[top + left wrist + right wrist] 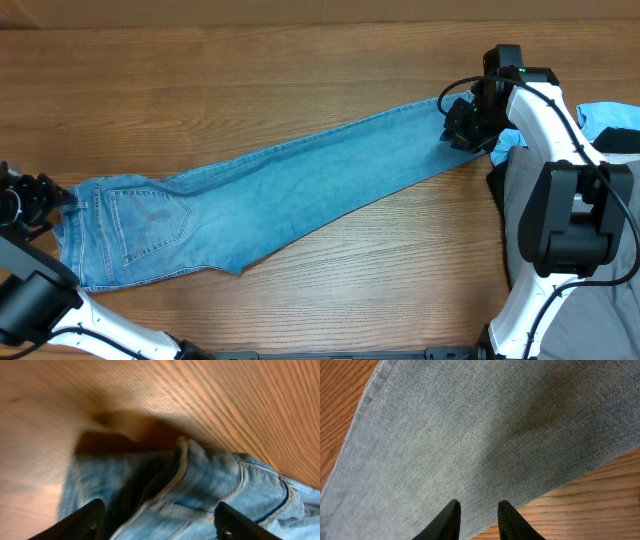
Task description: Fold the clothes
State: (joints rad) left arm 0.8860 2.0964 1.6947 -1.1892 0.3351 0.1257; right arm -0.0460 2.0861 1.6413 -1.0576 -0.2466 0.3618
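Light-blue denim jeans point(280, 190) lie flat and slanted across the table, waist at the left with a back pocket point(150, 225) up, legs running to the upper right. My left gripper point(55, 195) is at the waistband point(180, 467) and stands open point(160, 522), its fingers wide either side of the bunched denim point(225, 490). My right gripper point(465, 125) hovers over the leg end, hiding the hem. Its fingers point(451, 515) stand narrow, part open above the denim point(485, 430) with the gripper point(478, 506) near the leg's edge.
A grey garment point(600, 310) lies at the right edge under the right arm point(545, 110), with sky-blue cloth point(600, 115) and black cloth point(625, 138) beyond it. Bare wooden table point(250, 70) surrounds the jeans.
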